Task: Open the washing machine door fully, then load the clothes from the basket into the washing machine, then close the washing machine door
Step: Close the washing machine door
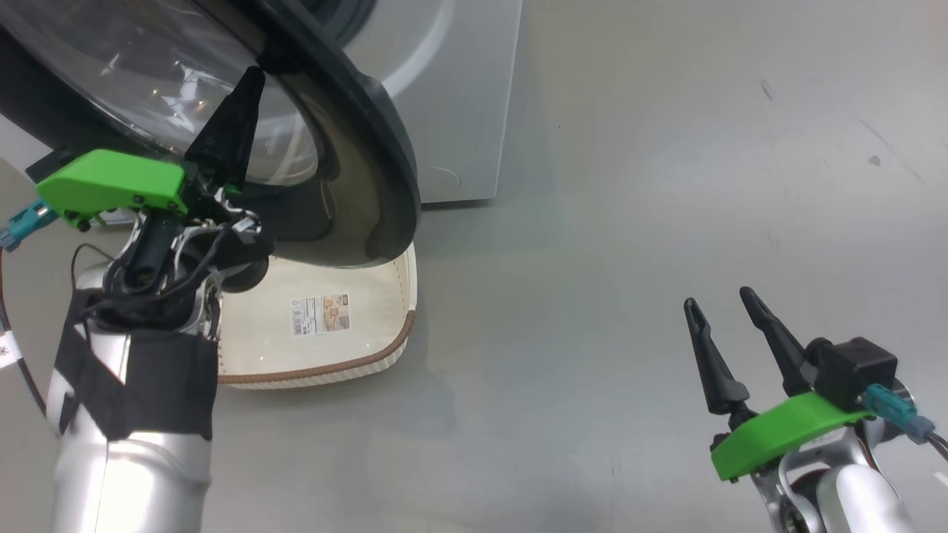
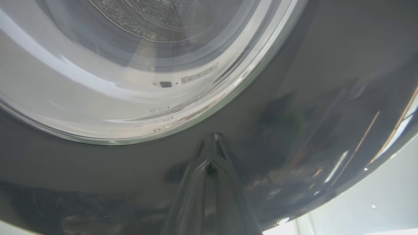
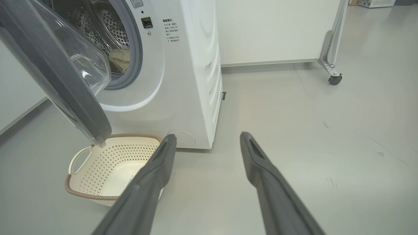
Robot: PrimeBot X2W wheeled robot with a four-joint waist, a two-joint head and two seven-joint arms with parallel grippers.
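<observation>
My left gripper (image 1: 250,78) pinched together, tips at the swung-out washing machine door (image 1: 370,148) — right gripper (image 1: 717,297) spread, holding nothing. I see clothes (image 3: 119,60) in the drum (image 3: 111,23); basket (image 1: 333,366) on floor (image 1: 592,222) under door.

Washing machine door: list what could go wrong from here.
1. The left gripper, shut, touches the glossy door by its tips only; it might slide off.
2. The clothes lie low in the drum near the opening; an edge could get pinched.
3. The door's lower edge hangs close above the basket and may graze it.
</observation>
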